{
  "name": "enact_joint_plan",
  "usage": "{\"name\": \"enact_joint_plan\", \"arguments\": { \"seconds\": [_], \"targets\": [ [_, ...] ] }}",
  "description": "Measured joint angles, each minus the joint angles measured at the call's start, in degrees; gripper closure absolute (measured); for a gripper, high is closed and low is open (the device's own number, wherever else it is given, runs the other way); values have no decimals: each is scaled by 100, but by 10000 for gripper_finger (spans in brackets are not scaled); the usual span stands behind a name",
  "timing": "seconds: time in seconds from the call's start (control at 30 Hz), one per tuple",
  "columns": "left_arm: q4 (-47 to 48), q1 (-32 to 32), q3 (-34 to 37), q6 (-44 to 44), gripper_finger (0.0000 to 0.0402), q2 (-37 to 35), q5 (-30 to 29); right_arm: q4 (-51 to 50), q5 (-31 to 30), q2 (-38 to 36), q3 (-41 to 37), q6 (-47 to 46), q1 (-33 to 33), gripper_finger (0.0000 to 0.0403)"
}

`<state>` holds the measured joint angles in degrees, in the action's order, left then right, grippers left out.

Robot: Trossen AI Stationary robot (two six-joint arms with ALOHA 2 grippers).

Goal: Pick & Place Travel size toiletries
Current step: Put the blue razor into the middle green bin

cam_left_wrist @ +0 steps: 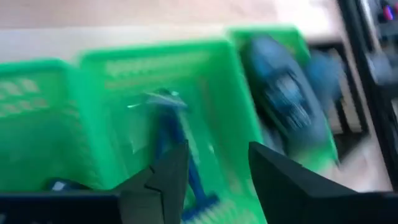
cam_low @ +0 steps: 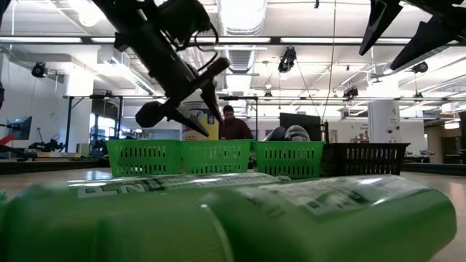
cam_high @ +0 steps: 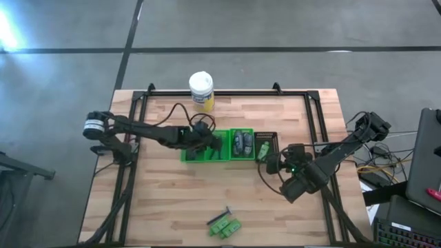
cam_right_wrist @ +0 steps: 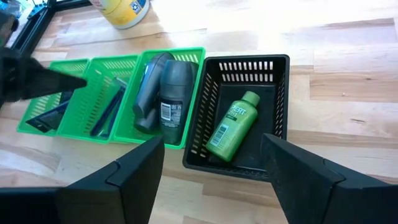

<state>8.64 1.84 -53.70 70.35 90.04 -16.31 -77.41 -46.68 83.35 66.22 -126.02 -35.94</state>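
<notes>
Left end effector point(cam_high: 215, 143) hangs over the middle green basket point(cam_right_wrist: 99, 106) of the row at desk centre, fingers parted, nothing between them. In the left wrist view a blue razor point(cam_left_wrist: 180, 155) lies in that basket directly beyond the fingertips, apparently released. Two dark grey bottles point(cam_right_wrist: 163, 93) fill the adjoining green basket; one green bottle point(cam_right_wrist: 231, 126) lies in the black basket point(cam_right_wrist: 273, 68) at the row's end.

Right end effector point(cam_high: 272, 164) sits just beside the black basket, fingers spread and empty.

Remaining toiletries, a cluster of green bottles point(cam_high: 226, 227) and a thin dark stick point(cam_high: 218, 215), lie near the desk's front edge, well apart from both arms. The stick's long axis runs diagonally. The cluster lies toward the front from either end effector, and the two appear about equally near. Judgement: next pick falls there, approach from above, across the item's long axis
</notes>
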Motion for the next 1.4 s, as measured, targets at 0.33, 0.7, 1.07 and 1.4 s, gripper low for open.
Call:
{"name": "enact_joint_plan", "arguments": {
  "seconds": [0.33, 0.7, 1.07, 1.4],
  "targets": [
    [1025, -1729, -404, -2947, 230, -319, 1103, 0, 9, -2, 0, 0, -4, 141],
    [1284, -3474, -466, -1386, 230, 180, 53, 42, 300, -2, 0, 40, 0, 108],
    [1053, -3996, -1478, -1667, 230, 1596, -329, 191, 668, 2, 0, -9, 13, 99],
    [1528, -4359, -2256, -1968, 230, 2278, -551, 320, 671, 7, 0, -4, 11, 123]
  ]
}}
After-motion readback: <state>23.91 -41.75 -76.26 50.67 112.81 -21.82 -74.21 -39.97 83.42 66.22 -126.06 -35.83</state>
